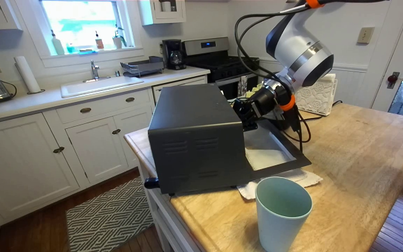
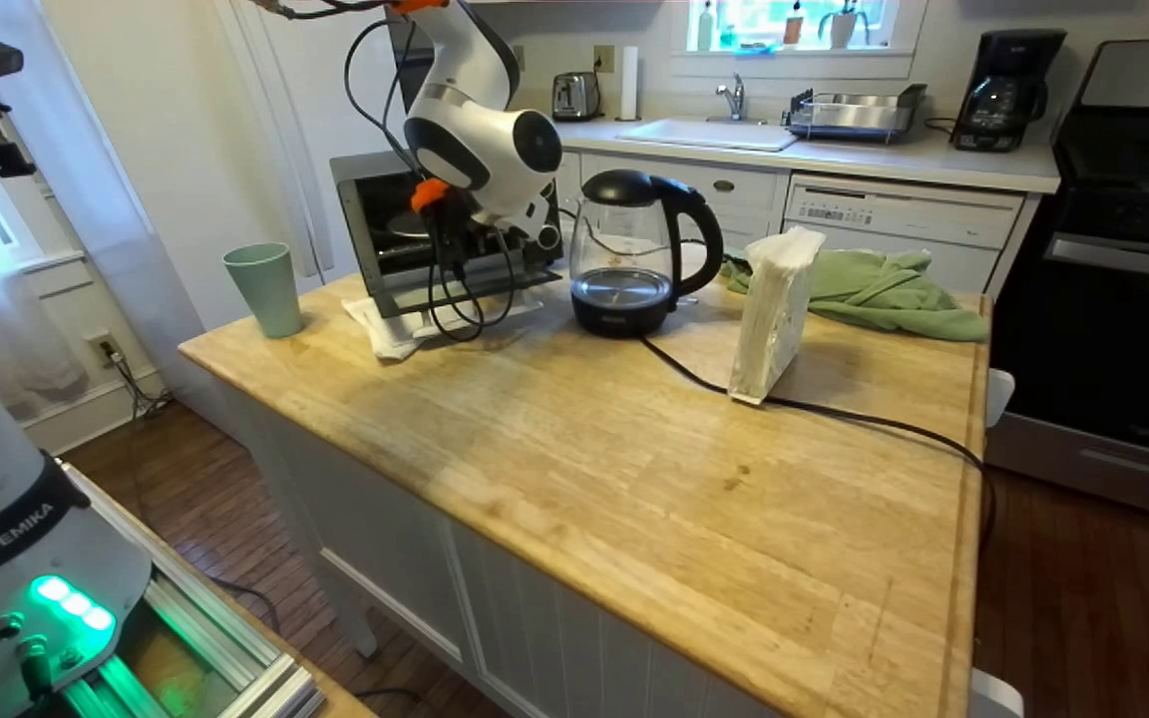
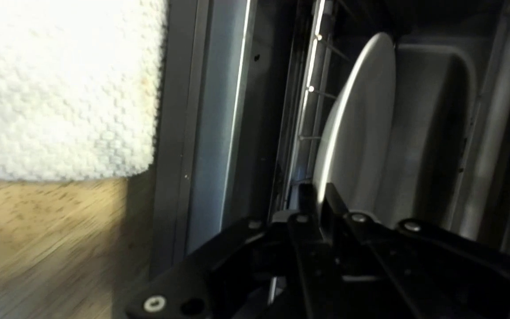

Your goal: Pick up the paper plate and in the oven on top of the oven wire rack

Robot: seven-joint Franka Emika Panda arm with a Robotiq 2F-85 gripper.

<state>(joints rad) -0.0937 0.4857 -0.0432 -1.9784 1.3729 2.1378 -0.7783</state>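
The gripper [image 3: 321,197] pinches the paper plate [image 3: 365,124] by its near edge; the plate extends ahead of it inside the oven [image 1: 198,150], near the wire rack [image 3: 311,73].

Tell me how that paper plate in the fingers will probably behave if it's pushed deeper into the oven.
The paper plate is probably light and a bit flexible, since its edge looks thin. Held only at one edge by the fingers, it might sag or twist at its far side. Its rim could catch on the wire rack close beside it.
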